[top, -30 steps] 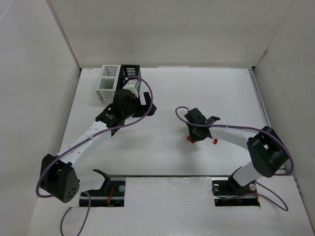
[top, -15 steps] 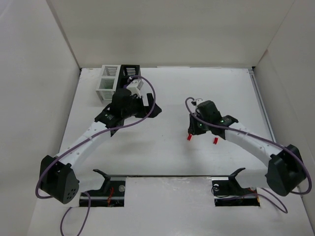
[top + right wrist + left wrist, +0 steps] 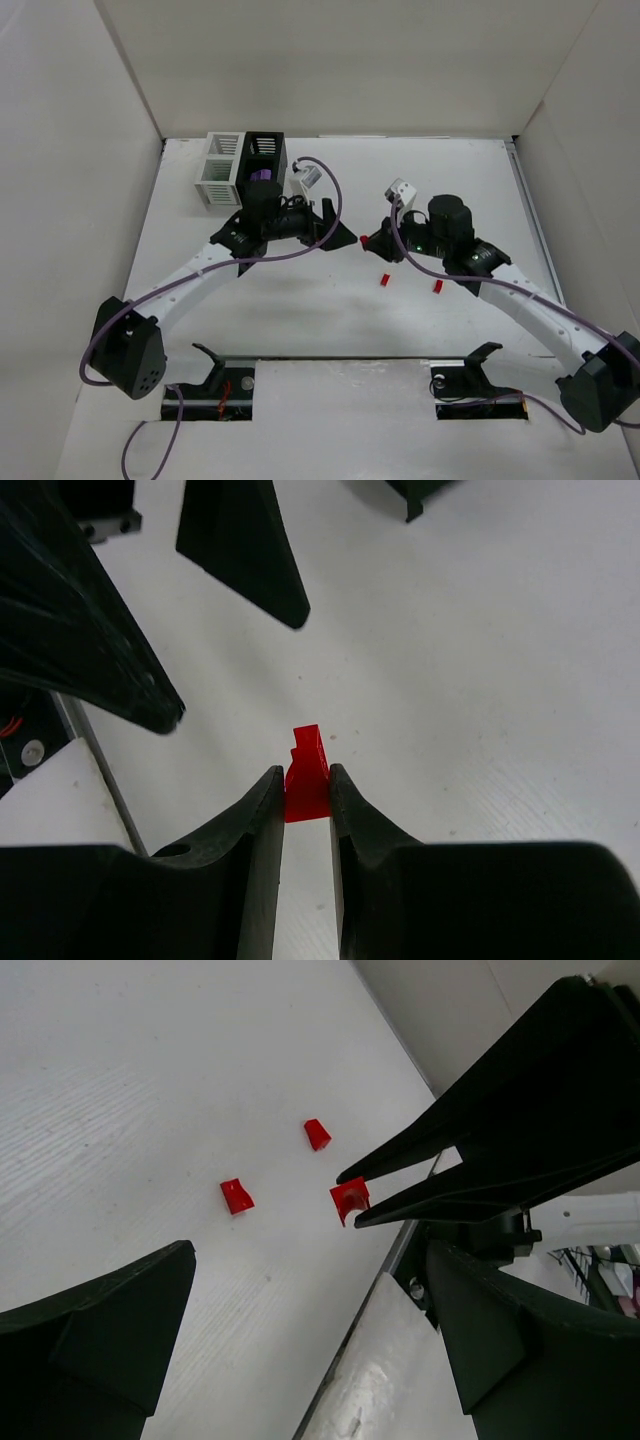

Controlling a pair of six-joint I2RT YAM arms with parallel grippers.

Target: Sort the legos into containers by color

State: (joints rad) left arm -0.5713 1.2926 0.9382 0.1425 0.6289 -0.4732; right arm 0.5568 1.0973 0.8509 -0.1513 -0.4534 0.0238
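Out from the black box (image 3: 264, 152), toward the middle of the table (image 3: 460, 190), the two claws nearly meet in the top view. The right gripper (image 3: 368, 241) carries a red brick (image 3: 366, 240), and the left gripper (image 3: 338, 228) faces it from the box side. The white box (image 3: 222, 170) is joined to the black box on the side away from the claws, and purple pieces (image 3: 262, 176) show inside the black one. The right wrist camera makes the hold plain: its two fingers (image 3: 262, 820) are drawn in to a narrow slot and pinch the red brick (image 3: 307, 772) at their tips, the brick standing proud above them. The left wrist camera shows that the left gripper (image 3: 310, 1255) is spread wide with nothing between its fingers, the pinched red brick (image 3: 349, 1200) hanging beyond its opening. Two loose red bricks (image 3: 384, 280) lie on the table farther from the black box than the held one, apart from each other. A second ago the right gripper was down beside those bricks and the left gripper hung at the black box, hiding the purple pieces. Since then both have swung toward each other, and the right one now has a brick in its grip.
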